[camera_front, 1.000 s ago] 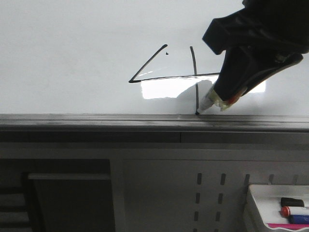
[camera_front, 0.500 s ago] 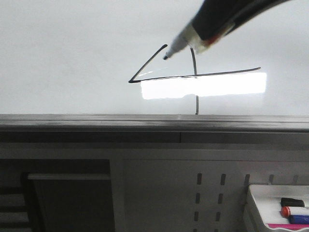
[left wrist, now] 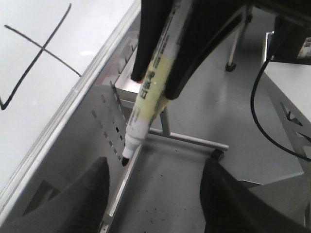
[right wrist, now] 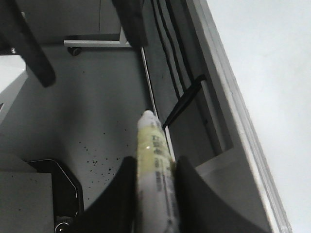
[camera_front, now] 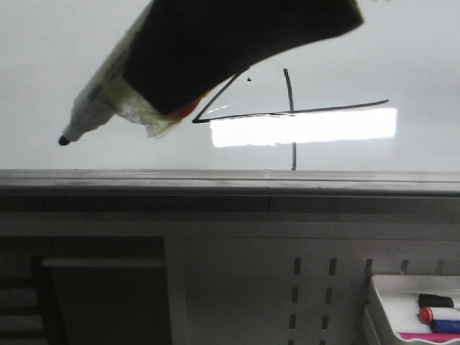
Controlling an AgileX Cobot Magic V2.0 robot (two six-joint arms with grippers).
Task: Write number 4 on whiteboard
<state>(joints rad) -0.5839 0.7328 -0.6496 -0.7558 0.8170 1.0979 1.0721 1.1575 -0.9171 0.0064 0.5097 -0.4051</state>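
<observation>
The number 4 (camera_front: 290,109) is drawn in thin black lines on the whiteboard (camera_front: 388,43), above a bright light reflection. Part of it also shows in the left wrist view (left wrist: 44,47). My right gripper (right wrist: 154,196) is shut on a white and yellow marker (camera_front: 100,100). It holds the marker close to the front camera, left of the 4, with the black tip (camera_front: 65,141) pointing down and left, off the board. The left wrist view shows this marker (left wrist: 150,82) hanging tip down. My left gripper (left wrist: 155,204) is open and empty, beside the board's edge.
A grey metal rail (camera_front: 215,181) runs along the board's near edge. Below it is a grey perforated panel (camera_front: 313,287). A white tray (camera_front: 381,302) at the lower right holds spare markers (camera_front: 440,314). A metal stand leg (left wrist: 189,138) is on the floor.
The marker left the foot of the 4's vertical stroke, rose across the board and swung left and nearer the camera. The 4 now shows mostly unobstructed.
</observation>
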